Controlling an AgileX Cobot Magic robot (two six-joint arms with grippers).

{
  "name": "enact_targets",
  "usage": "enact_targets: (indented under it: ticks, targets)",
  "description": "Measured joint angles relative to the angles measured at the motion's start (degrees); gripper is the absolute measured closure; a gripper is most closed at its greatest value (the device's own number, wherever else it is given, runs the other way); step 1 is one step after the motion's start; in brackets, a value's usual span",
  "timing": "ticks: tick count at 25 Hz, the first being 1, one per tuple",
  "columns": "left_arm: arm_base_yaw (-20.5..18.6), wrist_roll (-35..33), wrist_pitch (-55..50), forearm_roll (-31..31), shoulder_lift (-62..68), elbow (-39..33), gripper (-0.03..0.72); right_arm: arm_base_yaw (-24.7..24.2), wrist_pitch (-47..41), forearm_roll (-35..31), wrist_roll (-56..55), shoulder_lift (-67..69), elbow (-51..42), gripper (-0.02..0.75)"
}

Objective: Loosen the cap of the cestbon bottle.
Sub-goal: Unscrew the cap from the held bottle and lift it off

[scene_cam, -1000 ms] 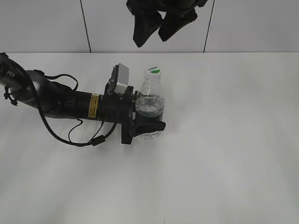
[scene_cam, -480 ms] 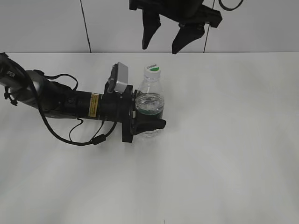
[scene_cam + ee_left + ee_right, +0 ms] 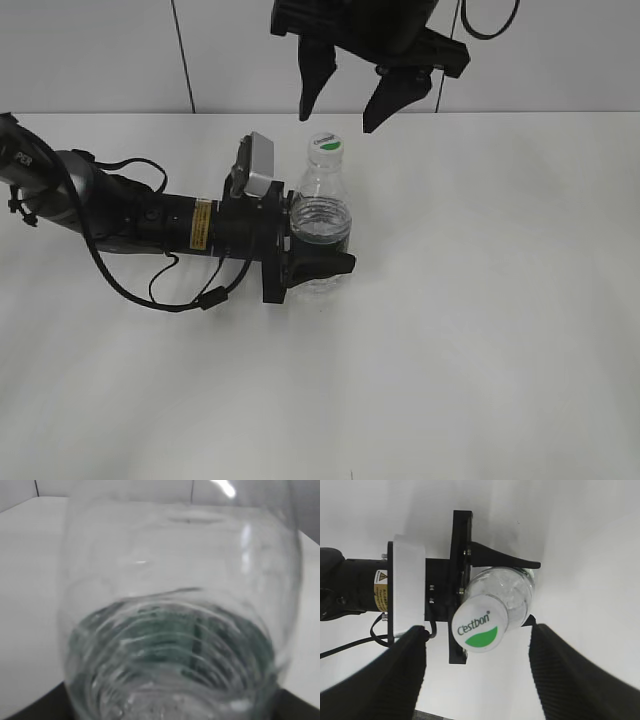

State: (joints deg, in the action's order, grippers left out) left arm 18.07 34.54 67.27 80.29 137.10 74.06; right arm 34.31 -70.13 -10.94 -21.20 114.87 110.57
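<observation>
The cestbon bottle, clear with a dark green band, stands upright on the white table. My left gripper comes in from the left and is shut on its body; one black finger wraps the near side. The bottle fills the left wrist view. The white cap with its green mark sits on the neck. My right gripper hangs open just above it, fingers pointing down on either side. From the right wrist, the cap lies between the open fingers, apart from both.
The left arm and its looped black cable lie across the table's left half. A tiled wall closes the far edge. Bare white tabletop extends to the right and front.
The right gripper has turned and come lower, its fingers now spread on both sides above the cap. The left gripper and bottle have stayed almost still.
</observation>
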Motion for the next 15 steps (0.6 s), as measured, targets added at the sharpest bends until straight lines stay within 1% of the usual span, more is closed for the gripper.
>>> enact_targets:
  ticks: [8,15]
  targets:
    - [0.0,0.0,0.0,-0.06,0.0,0.0,0.281,0.0,0.0,0.66,-0.12,0.69,-1.02,0.248]
    - [0.0,0.0,0.0,-0.01,0.0,0.0,0.281,0.0,0.0,-1.84,-0.07,3.99,-1.07,0.248]
